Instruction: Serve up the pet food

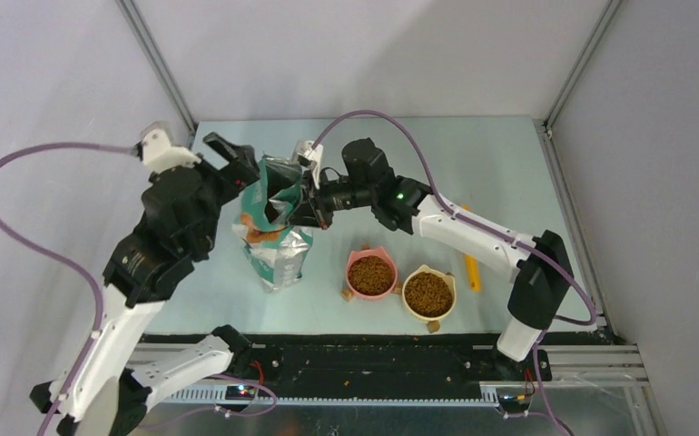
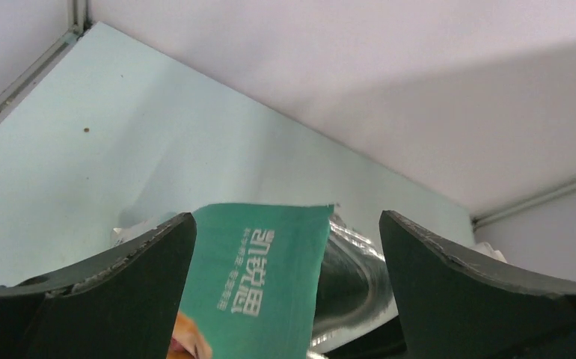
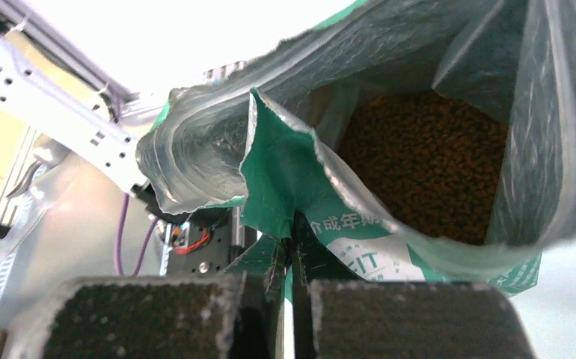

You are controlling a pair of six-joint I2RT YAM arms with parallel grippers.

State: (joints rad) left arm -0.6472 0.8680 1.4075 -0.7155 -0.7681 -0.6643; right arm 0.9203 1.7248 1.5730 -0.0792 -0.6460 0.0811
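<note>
On the pale mint table [image 1: 500, 163], we see the left gripper [image 2: 285, 221] spread wide astride the upright green foil bag [image 1: 278, 254], white Chinese print on its flap. The right gripper [image 3: 291, 254] pinches the bag's torn rim; pet food [image 3: 427, 164] lies inside it and in the pink bowl [image 1: 349, 272] and yellow bowl [image 1: 406, 296].

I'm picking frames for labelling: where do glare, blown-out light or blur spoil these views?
Top external: evenly lit and sharp. Left wrist: the left fingers loom dark and soft at the bottom, while the print on the bag is crisp. Right wrist: the background above the bag is blown out white, the foil lining glints, the kibble is legible, and the right fingers are blurred.
</note>
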